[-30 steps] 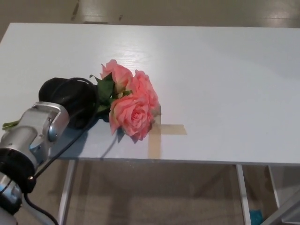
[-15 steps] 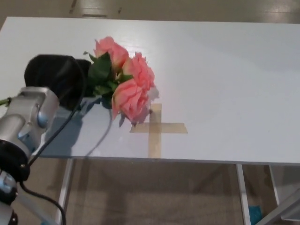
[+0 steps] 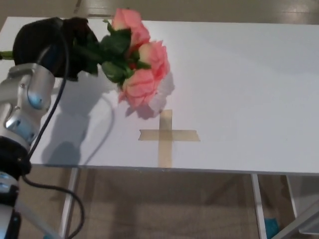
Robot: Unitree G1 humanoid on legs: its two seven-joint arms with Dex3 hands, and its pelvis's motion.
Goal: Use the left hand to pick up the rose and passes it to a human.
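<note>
Lifting now: left hand (image 3: pixel 52 47) clamped on rose (image 3: pixel 137 62) stem, blooms up off table (image 3: pixel 239 84), just beyond and slightly left of tape cross (image 3: pixel 167 135); 1 s ago they lay by it. Pickup looks done, handover next. No person or right hand visible.

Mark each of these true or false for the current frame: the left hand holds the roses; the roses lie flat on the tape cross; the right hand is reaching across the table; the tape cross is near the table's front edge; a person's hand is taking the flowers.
1. The left hand holds the roses. True.
2. The roses lie flat on the tape cross. False: they are lifted, casting a shadow on the table, with the cross uncovered.
3. The right hand is reaching across the table. False: it is not in view.
4. The tape cross is near the table's front edge. True.
5. A person's hand is taking the flowers. False: no person shows.
</note>
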